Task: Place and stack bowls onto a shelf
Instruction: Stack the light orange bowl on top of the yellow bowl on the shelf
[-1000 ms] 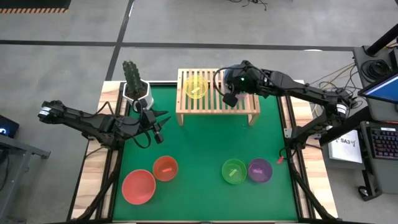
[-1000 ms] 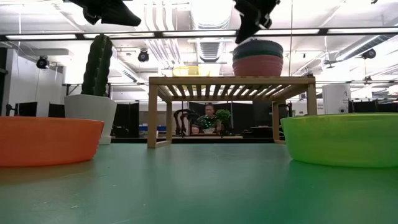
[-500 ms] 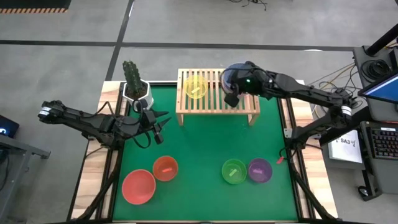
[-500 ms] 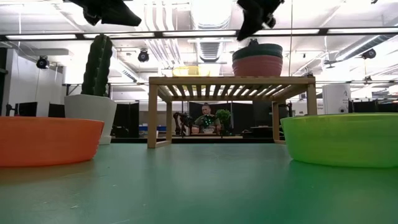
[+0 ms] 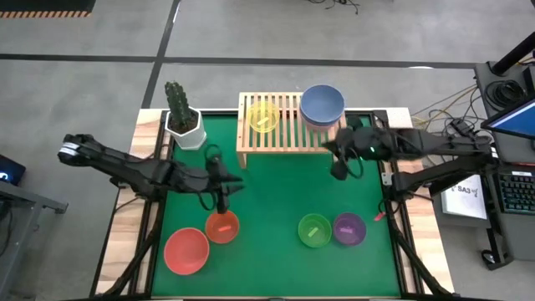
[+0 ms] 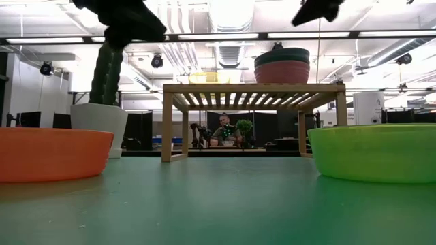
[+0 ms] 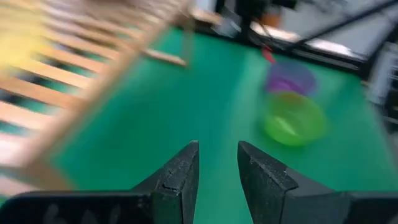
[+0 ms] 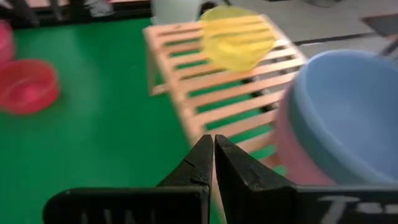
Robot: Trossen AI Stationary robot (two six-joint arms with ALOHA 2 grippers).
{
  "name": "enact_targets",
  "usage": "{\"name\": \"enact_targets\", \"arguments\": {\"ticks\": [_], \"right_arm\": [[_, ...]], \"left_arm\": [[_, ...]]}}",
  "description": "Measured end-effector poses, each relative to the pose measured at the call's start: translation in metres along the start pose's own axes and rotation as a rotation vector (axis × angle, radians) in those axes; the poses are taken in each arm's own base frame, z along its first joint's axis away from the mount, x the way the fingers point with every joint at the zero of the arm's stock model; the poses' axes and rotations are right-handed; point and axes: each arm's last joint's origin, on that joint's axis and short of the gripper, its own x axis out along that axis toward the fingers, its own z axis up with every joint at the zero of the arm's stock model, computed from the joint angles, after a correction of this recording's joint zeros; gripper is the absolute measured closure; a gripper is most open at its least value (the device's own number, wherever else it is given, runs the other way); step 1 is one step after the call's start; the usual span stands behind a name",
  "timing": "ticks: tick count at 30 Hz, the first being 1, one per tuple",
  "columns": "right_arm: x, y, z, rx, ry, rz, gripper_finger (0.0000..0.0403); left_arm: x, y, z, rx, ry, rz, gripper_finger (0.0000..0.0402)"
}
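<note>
Your left gripper [image 5: 224, 191] hangs over the mat just behind the small red bowl [image 5: 222, 226], which sits near the front-left corner of the bench beside the larger red-pink bowl [image 5: 185, 250]. In the left wrist view its fingers [image 7: 180, 177] stand a little apart, with nothing between them.

That red bowl looks like your next pick. Widen the fingers before you go down, and descend with one finger inside the rim and one outside, so you pinch the wall and do not push the bowl across the mat. Take the rim on the side away from the red-pink bowl; the two sit almost touching, and a wide finger could nudge the big one. Lift straight up before you swing toward the shelf [image 5: 292, 144].

The shelf stands at the back edge of the bench. On it, the yellow bowl [image 5: 264, 116] lies toward its left end, and a stack topped by the blue bowl [image 5: 322, 104] sits at its right end.

Your right gripper [image 5: 342, 164] hovers in front of the shelf's right end, fingers pressed together and, as far as the wrist view shows, empty. The green bowl [image 5: 314, 229] and purple bowl [image 5: 349, 228] wait near the front-right corner.
</note>
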Motion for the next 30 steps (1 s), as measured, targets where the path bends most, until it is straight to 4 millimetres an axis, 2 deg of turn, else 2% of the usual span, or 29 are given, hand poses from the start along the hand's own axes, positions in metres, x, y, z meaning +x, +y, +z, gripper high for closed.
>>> {"name": "enact_targets", "arguments": {"ticks": [3,6,11,16,20,24,30], "right_arm": [[-0.005,0.014,-0.021,-0.007,-0.022,0.075,0.0394],[-0.006,0.029,-0.040,-0.034,-0.055,0.152,0.0394],[-0.003,0.048,-0.063,-0.052,-0.114,0.251,0.0394],[0.004,0.061,-0.078,-0.076,-0.119,0.297,0.0394],[0.008,0.067,-0.086,-0.078,-0.094,0.313,0.0394],[0.009,0.071,-0.091,-0.076,-0.086,0.332,0.0394],[0.006,0.079,-0.093,-0.082,-0.127,0.377,0.0394]], "left_arm": [[0.016,-0.013,-0.001,-0.046,0.112,-0.095,0.0309],[0.030,-0.026,-0.001,-0.101,0.270,-0.108,0.0309],[0.050,-0.048,-0.005,-0.191,0.608,0.048,0.0309],[0.066,-0.077,-0.017,-0.139,0.870,0.187,0.0304],[0.074,-0.102,-0.026,0.010,0.948,0.186,0.0279],[0.076,-0.124,-0.042,0.178,0.953,0.156,0.0241],[0.073,-0.132,-0.067,0.215,0.994,0.182,0.0215]]}}
